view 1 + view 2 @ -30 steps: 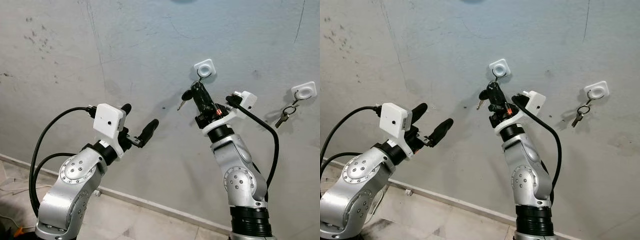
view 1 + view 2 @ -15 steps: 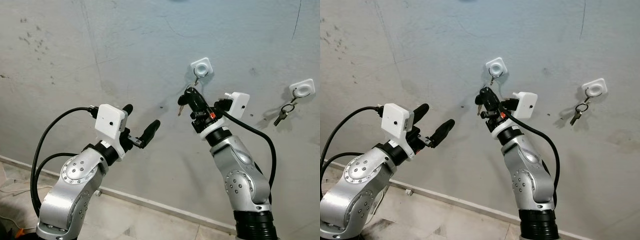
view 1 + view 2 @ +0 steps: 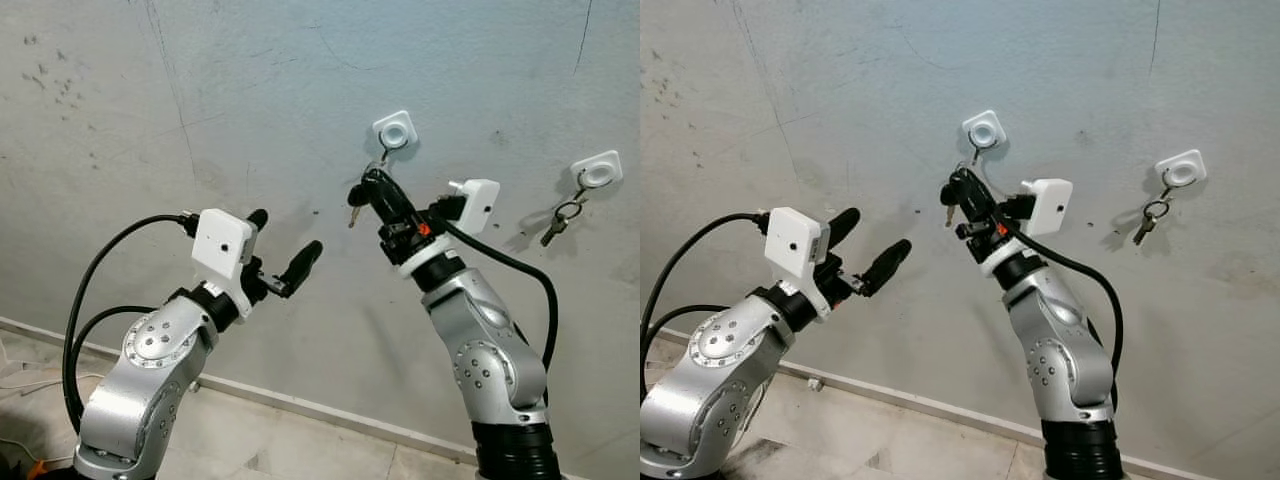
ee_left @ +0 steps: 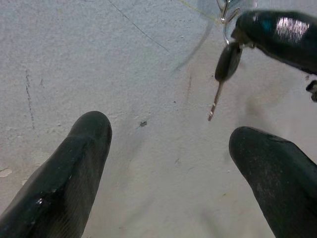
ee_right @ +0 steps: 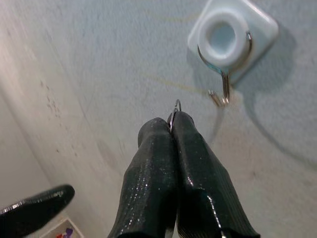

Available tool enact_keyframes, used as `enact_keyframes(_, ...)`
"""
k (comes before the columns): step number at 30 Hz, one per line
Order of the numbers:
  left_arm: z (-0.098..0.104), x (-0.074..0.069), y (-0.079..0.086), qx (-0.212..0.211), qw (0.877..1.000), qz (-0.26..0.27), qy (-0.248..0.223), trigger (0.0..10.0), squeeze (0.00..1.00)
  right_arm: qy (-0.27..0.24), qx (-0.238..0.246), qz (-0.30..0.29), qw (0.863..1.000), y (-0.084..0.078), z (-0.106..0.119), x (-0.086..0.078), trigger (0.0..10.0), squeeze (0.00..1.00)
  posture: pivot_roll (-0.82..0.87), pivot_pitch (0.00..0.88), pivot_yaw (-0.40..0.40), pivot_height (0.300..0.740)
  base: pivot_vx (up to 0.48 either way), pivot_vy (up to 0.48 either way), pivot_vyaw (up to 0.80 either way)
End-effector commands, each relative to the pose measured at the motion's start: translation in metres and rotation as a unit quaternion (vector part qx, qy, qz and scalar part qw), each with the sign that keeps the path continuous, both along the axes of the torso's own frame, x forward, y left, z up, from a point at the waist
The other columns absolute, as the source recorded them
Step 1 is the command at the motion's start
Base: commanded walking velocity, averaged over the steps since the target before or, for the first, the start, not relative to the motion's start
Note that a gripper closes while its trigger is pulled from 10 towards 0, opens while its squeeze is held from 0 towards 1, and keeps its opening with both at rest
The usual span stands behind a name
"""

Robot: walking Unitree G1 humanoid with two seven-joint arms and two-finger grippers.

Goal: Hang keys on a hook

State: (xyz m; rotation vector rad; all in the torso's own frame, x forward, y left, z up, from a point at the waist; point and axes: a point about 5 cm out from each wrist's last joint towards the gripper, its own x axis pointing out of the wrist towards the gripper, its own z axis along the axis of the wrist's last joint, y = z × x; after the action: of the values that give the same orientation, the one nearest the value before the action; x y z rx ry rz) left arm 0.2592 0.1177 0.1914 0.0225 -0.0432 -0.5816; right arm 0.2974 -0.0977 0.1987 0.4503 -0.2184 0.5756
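**Key ring pinched just below the wall hook**

Our right gripper (image 3: pixel 372 186) is raised to the grey wall (image 3: pixel 150 120), its fingers pressed tight together on the key ring (image 5: pixel 176 105). The key (image 4: pixel 224 69) dangles free under the fingertips, blade pointing down. The ring sits just below and beside the empty white hook (image 5: pixel 225 42), apart from its wire prong.

Handling, as we judge it: light, stiff metal, slick between the black pads; the key will swing on any jerk. The thin ring is the right hold, since its open loop must clear the fingertips to slip over the prong.

Right arm: elbow low, forearm angled up and toward the wall, wrist cocked so the fingers point at the hook.

Left gripper (image 3: pixel 280 247) hovers mid-air near the wall, well apart from the hook, its jaws spread wide and holding nothing.

A second hook (image 3: pixel 597 171), further right, already carries keys (image 3: pixel 555 224).
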Motion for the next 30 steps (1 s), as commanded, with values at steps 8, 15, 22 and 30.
enact_keyframes(8,0.001,0.000,-0.003,0.001,1.000,-0.007,-0.003,10.0,0.00,-0.017,0.017,-0.016,1.000,-0.003,0.012,0.003,10.0,0.00,0.25,0.000,-0.020,0.740,0.000,0.000,0.00)
enact_keyframes(15,0.000,0.000,-0.003,0.000,1.000,-0.007,-0.003,10.0,0.00,-0.007,0.037,-0.027,0.999,-0.006,0.010,0.008,10.0,0.00,0.25,0.000,-0.020,0.740,0.000,0.000,0.00)
enact_keyframes(22,0.000,0.000,-0.003,0.000,1.000,-0.008,-0.002,10.0,0.00,0.008,0.054,-0.054,0.997,-0.011,0.007,0.014,10.0,0.00,0.25,0.000,-0.020,0.740,0.000,0.000,0.00)
enact_keyframes(30,0.000,0.000,-0.003,0.000,1.000,-0.008,-0.001,10.0,0.00,0.013,0.059,-0.053,0.997,-0.008,0.006,0.016,10.0,0.00,0.25,0.000,-0.021,0.740,0.000,0.000,0.00)
